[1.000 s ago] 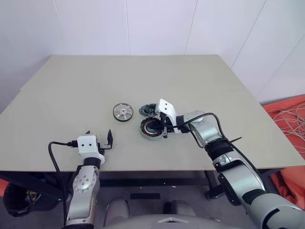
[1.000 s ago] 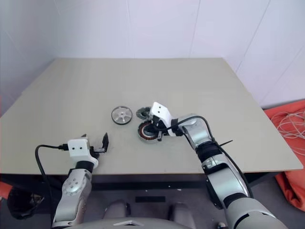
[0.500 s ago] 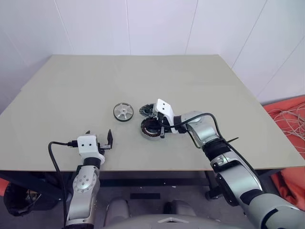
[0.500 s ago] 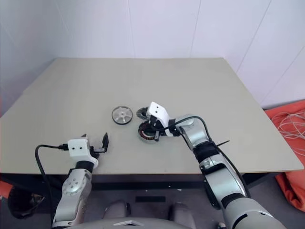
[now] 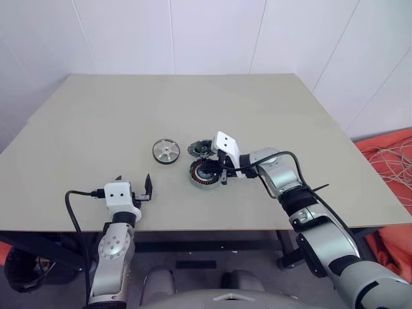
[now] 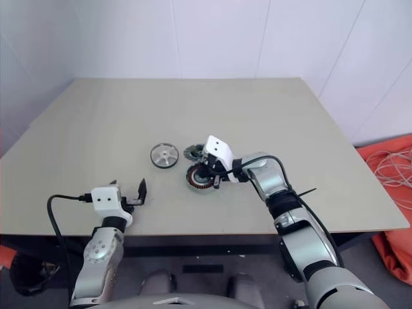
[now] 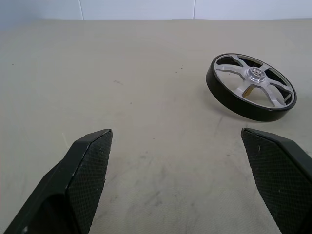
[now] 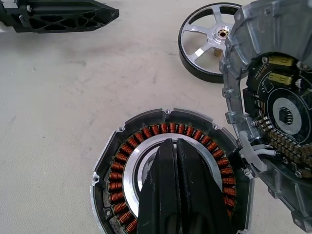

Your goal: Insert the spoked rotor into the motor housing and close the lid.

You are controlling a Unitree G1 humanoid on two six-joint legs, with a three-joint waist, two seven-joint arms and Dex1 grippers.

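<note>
The spoked rotor [image 5: 166, 151] lies flat on the table, left of the motor housing [image 5: 202, 172]; its silver spokes and dark rim show in the left wrist view [image 7: 251, 87]. The housing [image 8: 122, 170] shows its ring of copper windings. Its grey lid [image 8: 278, 107], with a circuit board inside, stands open at the housing's far edge. My right gripper [image 8: 175, 142] is shut, empty, with its fingers over the housing's centre. My left gripper [image 7: 175, 134] is open and empty near the table's front edge, pointing toward the rotor.
The beige table [image 5: 96, 116] runs wide to the back and both sides. An orange cloth with pale cables [image 5: 389, 158] lies on the floor off the right edge.
</note>
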